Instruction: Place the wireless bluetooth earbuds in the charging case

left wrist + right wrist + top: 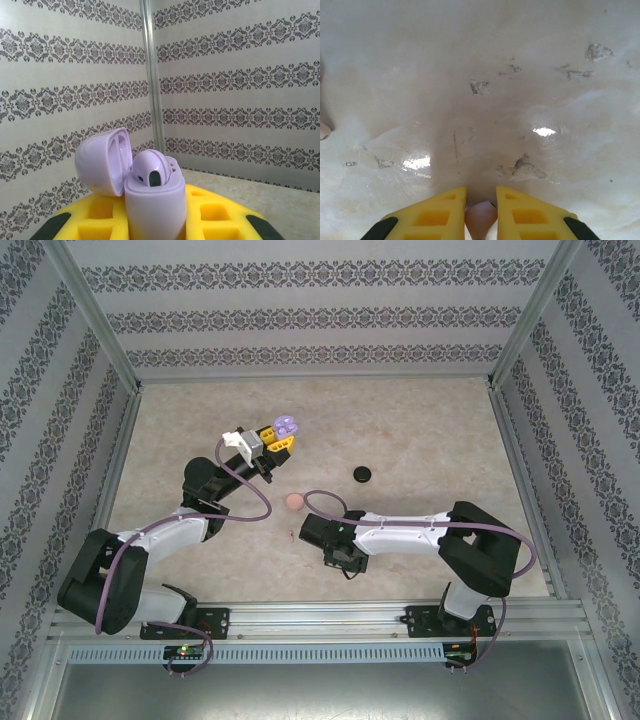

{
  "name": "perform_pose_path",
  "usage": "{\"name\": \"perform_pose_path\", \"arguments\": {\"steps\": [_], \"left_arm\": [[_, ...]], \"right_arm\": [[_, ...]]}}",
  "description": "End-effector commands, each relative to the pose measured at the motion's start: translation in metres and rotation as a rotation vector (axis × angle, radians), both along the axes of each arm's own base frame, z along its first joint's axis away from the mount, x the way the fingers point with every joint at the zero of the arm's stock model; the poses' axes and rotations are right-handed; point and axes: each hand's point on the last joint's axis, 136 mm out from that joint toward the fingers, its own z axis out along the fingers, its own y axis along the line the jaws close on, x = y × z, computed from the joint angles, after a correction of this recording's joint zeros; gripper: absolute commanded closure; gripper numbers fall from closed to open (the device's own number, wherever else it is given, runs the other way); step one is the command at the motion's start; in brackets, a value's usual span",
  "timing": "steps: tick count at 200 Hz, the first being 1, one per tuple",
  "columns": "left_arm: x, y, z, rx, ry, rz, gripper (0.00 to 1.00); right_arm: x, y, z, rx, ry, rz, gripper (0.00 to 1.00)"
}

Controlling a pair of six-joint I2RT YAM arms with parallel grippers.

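Progress: one purple bud seated, one pinkish bud between the fingers

On the table (420, 430), the work is around the middle. Your left gripper (277, 439) is raised left of the centre, toward the far edge, its fingers clenched on the light purple case (152, 205), whose lid stands open. Your right gripper (481, 199) hangs low near the middle of the near edge, fingers pinched on what looks like a pinkish-tan earbud (481, 221). The black case (362, 474) and the pink case (293, 501) lie near the centre; whether they hold anything I cannot tell. One light purple earbud (148, 169) sits inside the open case; whether its partner is beside it I cannot tell. I judge that most of the job is left.
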Motion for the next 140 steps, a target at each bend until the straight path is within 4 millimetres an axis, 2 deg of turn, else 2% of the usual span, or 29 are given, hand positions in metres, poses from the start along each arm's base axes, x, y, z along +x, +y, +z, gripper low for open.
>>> {"name": "perform_pose_path", "arguments": {"steps": [1, 35, 81, 114, 140], "left_arm": [[-0.001, 0.002, 0.022, -0.043, -0.061, -0.012, 1.0], [0.0, -0.001, 0.026, -0.046, -0.061, -0.034, 1.0], [0.001, -0.006, 0.036, -0.058, -0.061, -0.069, 1.0], [0.002, -0.01, 0.042, -0.058, -0.064, -0.093, 1.0], [0.002, -0.016, 0.042, -0.05, -0.064, -0.12, 1.0]], "right_arm": [[-0.003, 0.009, 0.003, 0.057, -0.002, 0.029, 0.81], [0.016, 0.005, 0.025, 0.106, -0.072, 0.022, 0.82], [0.056, -0.009, 0.073, 0.183, -0.205, 0.015, 0.82], [0.101, -0.03, 0.13, 0.255, -0.351, 0.006, 0.82], [0.139, -0.044, 0.189, 0.313, -0.481, 0.017, 0.82]]}}
